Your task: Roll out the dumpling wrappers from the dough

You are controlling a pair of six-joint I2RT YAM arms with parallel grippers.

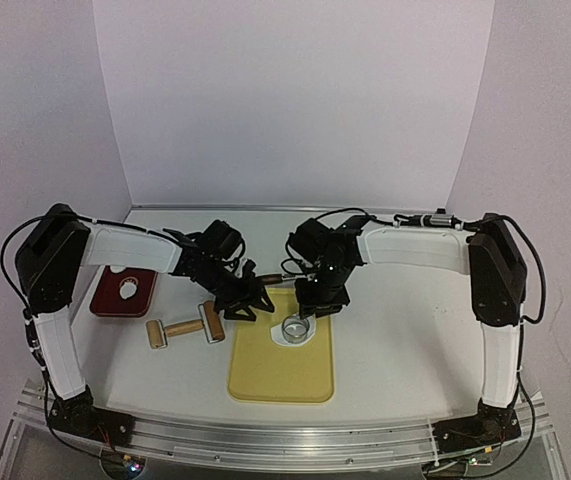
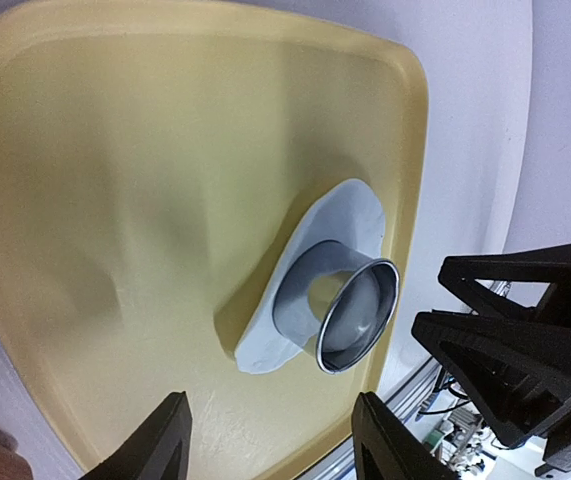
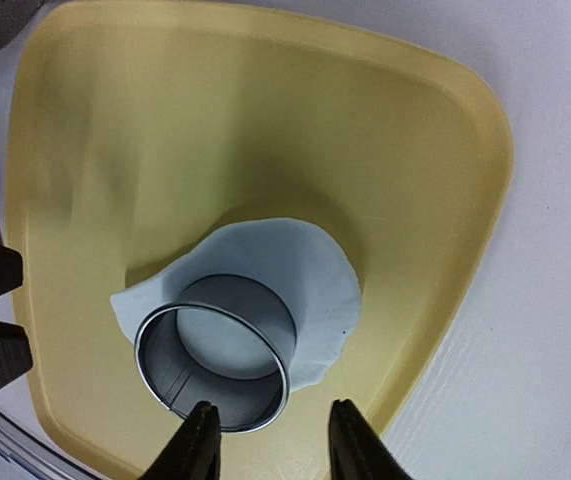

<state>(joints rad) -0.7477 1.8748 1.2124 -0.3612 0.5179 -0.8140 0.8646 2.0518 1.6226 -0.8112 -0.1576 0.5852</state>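
Black jaws of the right gripper point(image 3: 270, 420) stand apart and empty, close by the steel ring point(image 3: 227, 300). Jaws of the left gripper point(image 2: 270, 425) are likewise apart and empty. The ring stands upright, open end up, on a thin, smooth, pale dough sheet point(image 3: 300, 265), apparently oval, its long axis across the yellow board point(image 3: 265, 120).

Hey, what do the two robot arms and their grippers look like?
The left arm and right arm share white shells, black joint housings and looping black cables. The left gripper and right gripper are black, each with two angular fingers.
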